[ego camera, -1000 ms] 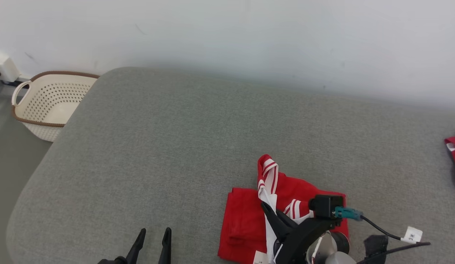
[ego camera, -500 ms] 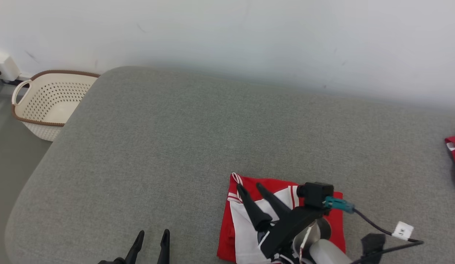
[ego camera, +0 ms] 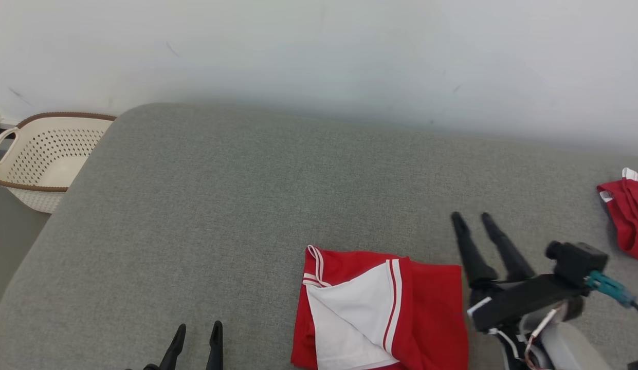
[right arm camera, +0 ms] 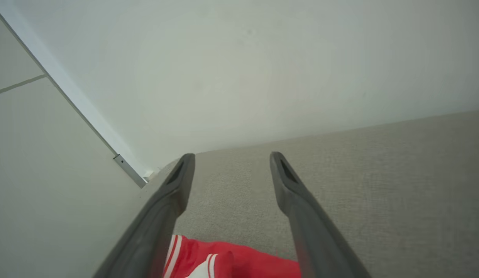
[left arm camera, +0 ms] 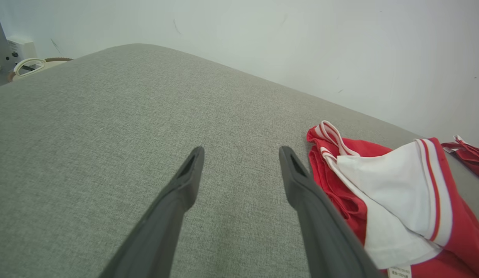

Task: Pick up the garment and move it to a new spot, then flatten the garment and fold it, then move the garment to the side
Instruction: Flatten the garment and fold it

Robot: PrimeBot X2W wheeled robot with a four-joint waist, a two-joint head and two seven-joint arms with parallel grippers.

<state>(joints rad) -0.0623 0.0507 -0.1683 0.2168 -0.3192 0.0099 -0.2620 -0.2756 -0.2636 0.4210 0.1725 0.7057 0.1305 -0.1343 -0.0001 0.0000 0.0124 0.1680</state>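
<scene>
On woven grey cushion [ego camera: 221, 205], folded garment [ego camera: 380, 313]

red-and-white striped garment [ego camera: 380, 308], grey cushion [ego camera: 247, 205]

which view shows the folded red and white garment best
The head view: the garment lies nearly whole, seen from above. The left wrist view catches it slantwise at the right, partly cut off. The right wrist view has a red sliver at the bottom, probably its edge.
</scene>
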